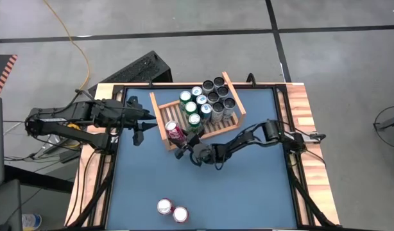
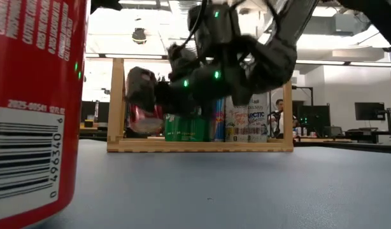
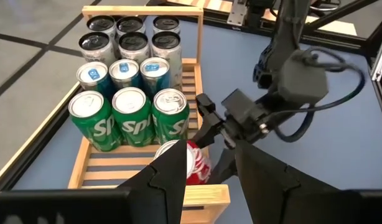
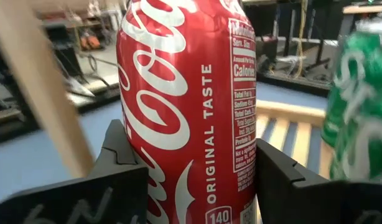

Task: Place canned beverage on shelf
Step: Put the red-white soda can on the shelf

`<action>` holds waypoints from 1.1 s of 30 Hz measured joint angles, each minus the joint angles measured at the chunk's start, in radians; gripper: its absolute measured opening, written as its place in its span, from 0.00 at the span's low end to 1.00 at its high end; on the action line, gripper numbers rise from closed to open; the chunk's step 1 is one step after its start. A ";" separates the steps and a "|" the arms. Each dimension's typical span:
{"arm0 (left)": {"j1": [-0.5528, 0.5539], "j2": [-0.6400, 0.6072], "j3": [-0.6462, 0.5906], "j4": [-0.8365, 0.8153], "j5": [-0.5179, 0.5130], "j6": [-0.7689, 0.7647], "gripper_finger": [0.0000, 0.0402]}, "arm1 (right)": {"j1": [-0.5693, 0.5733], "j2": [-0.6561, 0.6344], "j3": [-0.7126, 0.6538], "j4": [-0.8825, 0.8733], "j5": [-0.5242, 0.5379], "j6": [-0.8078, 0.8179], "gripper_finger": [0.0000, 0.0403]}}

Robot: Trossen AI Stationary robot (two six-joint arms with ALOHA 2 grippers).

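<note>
Gripping the red can (image 4: 185, 106), the right hand (image 4: 191, 180) reaches over the shelf (image 1: 163, 128).

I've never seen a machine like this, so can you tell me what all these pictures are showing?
It is a robot with two dark arms at a blue table. Four cameras look at once: one from above, one at table height, and one on each wrist. The right gripper is shut on a red cola can and holds it tilted over the front of a wooden shelf. Green, blue and dark cans already stand in rows on the shelf. The left gripper waits, open, beside the shelf. Two more red cans stand at the near end of the table; one looks huge in the low view because it is close to that camera.
</note>
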 joint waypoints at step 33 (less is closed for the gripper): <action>0.000 0.005 0.000 -0.013 -0.026 0.027 0.31 | -0.050 0.054 0.010 -0.070 -0.075 0.046 0.49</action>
